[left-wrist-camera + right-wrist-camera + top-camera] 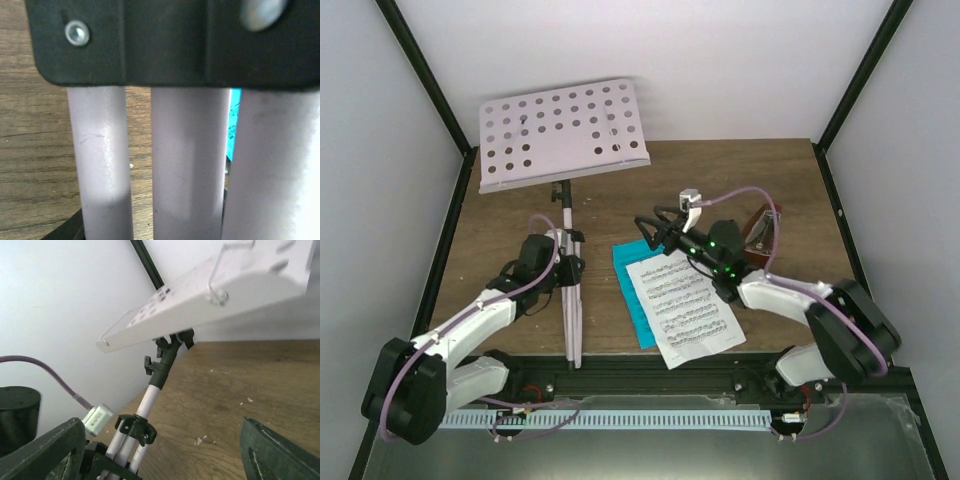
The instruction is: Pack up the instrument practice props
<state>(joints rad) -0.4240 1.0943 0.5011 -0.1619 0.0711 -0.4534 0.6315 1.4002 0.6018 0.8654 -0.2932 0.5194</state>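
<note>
- The stand (563, 135) is seen nearly lying down at the bench's (790, 180) left, legs gathered. The left fingers (570, 266) are nearer, against the legs, but their grip cannot be told.
- The sheets (685, 310) are laid flat at near centre.
- The right fingers (50, 450) are held apart and empty, aimed left at the stand's post.

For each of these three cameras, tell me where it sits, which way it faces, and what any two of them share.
Top external: above and behind the arms, looking down on the table; both arms show, bases nearest.
Left wrist: on the left arm, close up on the tubes of the music stand; its own fingers are unclear.
Right wrist: on the right arm, facing the stand's desk; its own dark fingers frame the bottom corners.
Shared: all three show the stand.
</note>
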